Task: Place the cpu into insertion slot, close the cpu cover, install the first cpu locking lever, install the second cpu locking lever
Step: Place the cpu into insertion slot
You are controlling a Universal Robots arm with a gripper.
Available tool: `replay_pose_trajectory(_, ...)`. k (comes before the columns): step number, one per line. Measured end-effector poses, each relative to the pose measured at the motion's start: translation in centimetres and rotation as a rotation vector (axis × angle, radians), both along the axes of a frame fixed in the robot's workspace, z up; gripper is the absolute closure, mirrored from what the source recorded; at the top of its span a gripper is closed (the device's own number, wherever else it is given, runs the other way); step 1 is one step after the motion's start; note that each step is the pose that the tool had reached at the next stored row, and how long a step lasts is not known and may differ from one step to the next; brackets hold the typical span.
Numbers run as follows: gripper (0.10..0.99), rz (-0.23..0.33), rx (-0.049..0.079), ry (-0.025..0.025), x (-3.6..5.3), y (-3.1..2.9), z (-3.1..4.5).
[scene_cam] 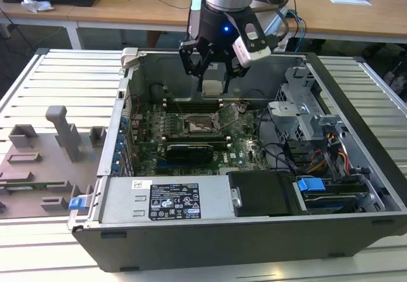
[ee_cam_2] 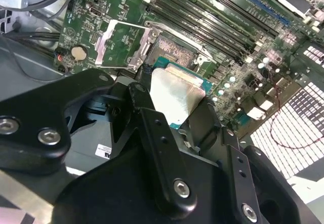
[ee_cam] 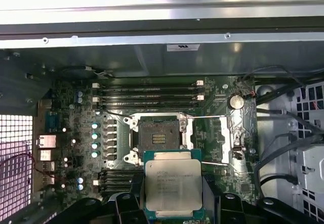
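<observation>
One gripper (scene_cam: 213,79) grasps the cpu (ee_cam: 173,188) by opposite edges, clear above the motherboard (scene_cam: 149,139). In the exterior view the uncovered insertion slot (scene_cam: 198,126) lies at its seven o'clock, with the cpu cover (ee_cam: 230,135) seemingly swung open just beside.

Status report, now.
Gripper shut on cpu, above the board. Insertion slot bare, cpu cover swung open. Nothing between cpu and slot.

I see a smooth, satin pale-metal top on the cpu (ee_cam: 173,189). The cpu cover (ee_cam_2: 104,46) and the insertion slot (ee_cam: 158,135) rim are bright bare metal; the case wall (scene_cam: 172,72), upper centre in the exterior view, is matt grey metal.
</observation>
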State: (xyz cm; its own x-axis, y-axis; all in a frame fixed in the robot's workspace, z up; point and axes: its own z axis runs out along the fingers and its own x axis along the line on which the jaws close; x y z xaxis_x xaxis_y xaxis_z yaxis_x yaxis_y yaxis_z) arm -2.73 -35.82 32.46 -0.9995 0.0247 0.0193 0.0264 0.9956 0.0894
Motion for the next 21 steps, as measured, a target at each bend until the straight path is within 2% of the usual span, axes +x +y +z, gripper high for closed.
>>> replay_pose_trajectory(7,0.545,0.0,0.0,0.0,-0.05,0.07,-1.69)
replay_pose_trajectory(9,0.545,0.0,-0.002,0.0001,-0.07,0.38,-2.23)
replay_pose_trajectory(14,0.545,0.0,-0.003,-0.0001,-0.12,1.14,-2.93)
replay_pose_trajectory(21,0.545,0.001,-0.003,0.0,-0.19,1.31,-4.08)
